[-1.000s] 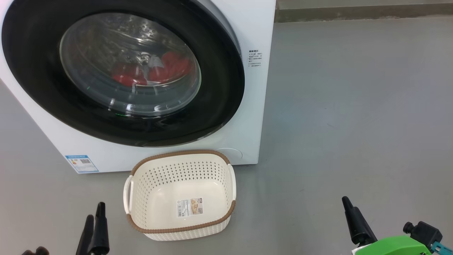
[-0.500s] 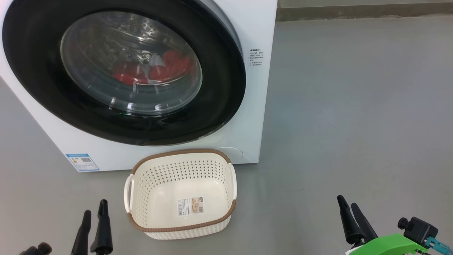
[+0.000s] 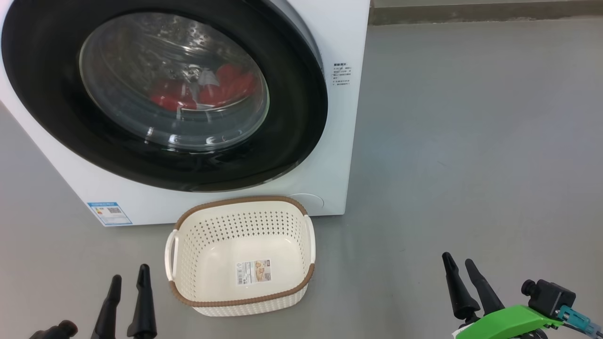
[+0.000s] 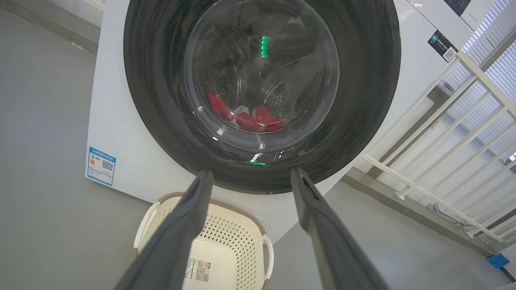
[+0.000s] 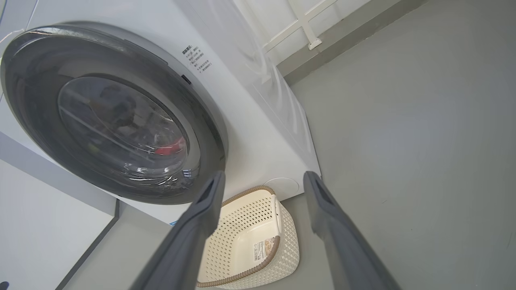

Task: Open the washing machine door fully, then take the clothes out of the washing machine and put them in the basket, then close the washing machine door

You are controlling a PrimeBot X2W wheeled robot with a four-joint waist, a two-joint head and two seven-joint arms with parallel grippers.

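The white washing machine (image 3: pixel 337 141) fills the upper left of the head view. Its round black-rimmed door (image 3: pixel 292 117) is shut against the front. Through the glass I see the red clothes (image 3: pixel 202 92) lying low in the drum; they also show as clothes (image 4: pixel 250 117) in the left wrist view. The cream basket (image 3: pixel 240 209) stands empty on the floor right before the machine. My left gripper (image 3: pixel 128 275) is open at the lower left, beside the basket. My right gripper (image 3: pixel 458 264) is open at the lower right, well clear of everything.
Grey floor (image 3: pixel 471 141) stretches to the right of the machine up to a wall base. A white railing (image 4: pixel 451 133) stands right of the machine in the left wrist view. A blue label (image 3: pixel 108 213) sits on the machine's lower left corner.
Both grippers have risen a little into the head view and their fingers have stayed open. The head camera has shifted slightly; machine, door and basket stay put.
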